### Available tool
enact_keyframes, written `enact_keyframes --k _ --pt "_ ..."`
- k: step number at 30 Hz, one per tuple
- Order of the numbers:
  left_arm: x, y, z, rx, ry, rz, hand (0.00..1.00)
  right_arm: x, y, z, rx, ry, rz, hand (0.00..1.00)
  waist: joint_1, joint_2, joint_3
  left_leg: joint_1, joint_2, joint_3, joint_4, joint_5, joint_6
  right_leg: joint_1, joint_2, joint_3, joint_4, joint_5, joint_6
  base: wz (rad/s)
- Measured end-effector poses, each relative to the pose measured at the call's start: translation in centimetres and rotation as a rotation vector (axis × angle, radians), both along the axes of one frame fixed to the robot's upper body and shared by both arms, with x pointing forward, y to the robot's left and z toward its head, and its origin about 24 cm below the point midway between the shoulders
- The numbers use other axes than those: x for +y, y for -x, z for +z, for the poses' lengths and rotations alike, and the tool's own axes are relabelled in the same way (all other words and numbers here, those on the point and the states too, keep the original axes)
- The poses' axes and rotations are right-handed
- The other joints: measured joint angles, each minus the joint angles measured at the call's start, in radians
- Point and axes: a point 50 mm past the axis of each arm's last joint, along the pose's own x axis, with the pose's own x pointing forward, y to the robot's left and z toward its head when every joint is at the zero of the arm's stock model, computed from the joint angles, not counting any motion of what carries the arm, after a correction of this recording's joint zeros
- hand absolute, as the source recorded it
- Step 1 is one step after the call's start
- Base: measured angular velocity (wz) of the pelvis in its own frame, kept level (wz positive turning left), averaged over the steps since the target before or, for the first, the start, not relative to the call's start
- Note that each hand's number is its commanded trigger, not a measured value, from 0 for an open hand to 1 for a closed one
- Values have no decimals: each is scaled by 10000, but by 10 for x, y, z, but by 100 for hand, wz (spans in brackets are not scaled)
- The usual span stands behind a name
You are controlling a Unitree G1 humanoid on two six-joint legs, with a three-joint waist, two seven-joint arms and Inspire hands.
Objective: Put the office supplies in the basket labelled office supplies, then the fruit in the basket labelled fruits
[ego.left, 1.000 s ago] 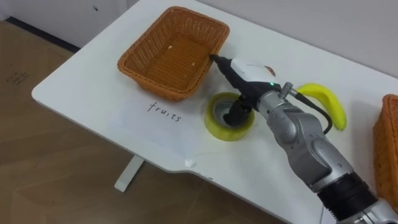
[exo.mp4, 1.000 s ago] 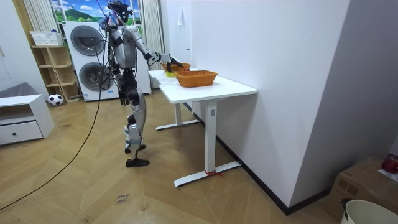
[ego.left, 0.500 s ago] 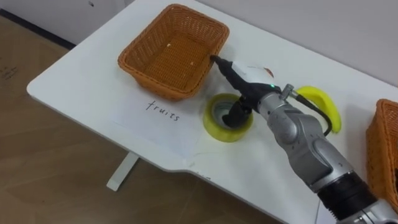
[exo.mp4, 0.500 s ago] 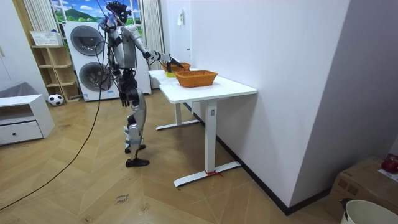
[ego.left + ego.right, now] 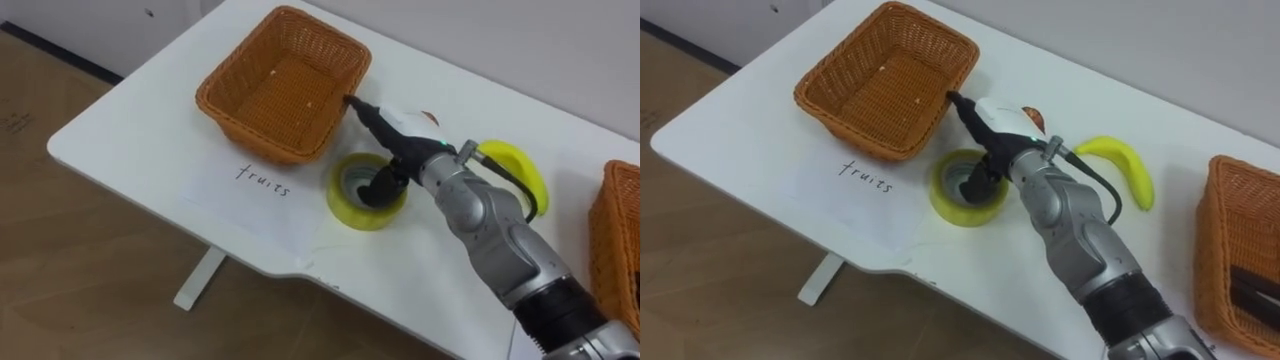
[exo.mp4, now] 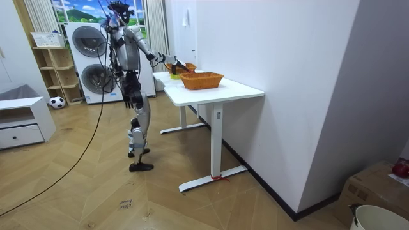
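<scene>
Two baskets stood on the white table point(image 5: 130, 150): the fruit basket point(image 5: 250, 125) at the far left, with a handwritten label point(image 5: 262, 175) in front of it, and the other basket point(image 5: 612, 240) at the right edge. Between them the yellow tape roll point(image 5: 352, 208) lay flat, just beside the fruit basket's near right corner, and the banana point(image 5: 515, 165) lay further right, behind our forearm. Our right hand point(image 5: 402, 128) hovered over the roll, released: its fingers point(image 5: 362, 107) reached straight out past the far rim towards the fruit basket, while the thumb dipped into the core. Nothing was gripped yet. Our left hand point(image 6: 127, 99) hung at our side in the room view, open. We judged the step to be taking up the tape, an office supply bound for the right basket. To do it well we needed the thumb seated inside the core and the fingers curled down over the outer wall, pinching the band through, then a straight lift before swinging right, clear of the banana
</scene>
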Motion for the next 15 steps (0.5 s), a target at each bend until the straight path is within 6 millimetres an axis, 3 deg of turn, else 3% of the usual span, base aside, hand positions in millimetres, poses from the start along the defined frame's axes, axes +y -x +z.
enact_keyframes --k 5,15 --pt "0 0 0 28 -36 30 0 -4 1 -2 48 -81 -196 0 -21 178 -81 6 4 -3 -4 0 0 -6 3 4 5 0 0 0" --pt "1 1 1 -234 -210 584 0 -6 1 -2 -74 -137 -268 0 -45 207 -62 31 0 28 -25 1 2 1 -6 35 11 0 1 0"
